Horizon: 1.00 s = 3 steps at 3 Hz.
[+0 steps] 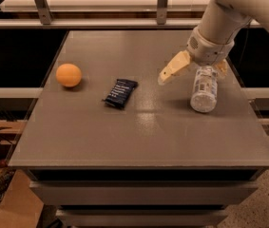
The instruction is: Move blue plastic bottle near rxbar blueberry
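Observation:
The blue plastic bottle lies on its side at the right of the grey table, one end toward the front, its far end under my gripper. The rxbar blueberry, a dark navy wrapper, lies flat near the table's middle, well left of the bottle. My gripper hangs over the bottle's far end, open. One tan finger points left of the bottle, and the other finger shows just right of it. The fingers straddle the bottle without closing on it.
An orange ball sits at the table's left side. A metal rail and posts run along the back edge. The table's right edge is close to the bottle. A cardboard box is on the floor at lower left.

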Each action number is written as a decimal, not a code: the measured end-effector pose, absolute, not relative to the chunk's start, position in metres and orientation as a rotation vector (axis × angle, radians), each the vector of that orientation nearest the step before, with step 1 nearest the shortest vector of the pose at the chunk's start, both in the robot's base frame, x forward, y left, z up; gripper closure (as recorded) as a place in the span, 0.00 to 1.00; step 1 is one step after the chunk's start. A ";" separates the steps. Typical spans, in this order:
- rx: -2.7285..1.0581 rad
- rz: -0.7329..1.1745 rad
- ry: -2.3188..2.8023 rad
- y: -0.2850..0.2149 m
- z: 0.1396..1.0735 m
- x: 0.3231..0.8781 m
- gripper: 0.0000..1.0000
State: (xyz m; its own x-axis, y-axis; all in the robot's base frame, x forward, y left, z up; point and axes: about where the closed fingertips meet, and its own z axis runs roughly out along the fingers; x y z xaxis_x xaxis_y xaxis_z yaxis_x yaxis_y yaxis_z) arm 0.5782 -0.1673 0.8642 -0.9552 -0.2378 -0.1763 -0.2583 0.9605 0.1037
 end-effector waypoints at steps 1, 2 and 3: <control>-0.343 0.208 2.969 -0.163 0.850 0.575 0.16; -0.368 0.191 2.971 -0.162 0.847 0.575 0.39; -0.436 0.139 2.958 -0.163 0.853 0.577 0.62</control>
State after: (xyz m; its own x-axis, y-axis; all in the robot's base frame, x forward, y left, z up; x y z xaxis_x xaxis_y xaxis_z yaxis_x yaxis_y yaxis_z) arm 0.5767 -0.1627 0.8534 -0.9467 -0.2797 -0.1598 -0.2934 0.9534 0.0699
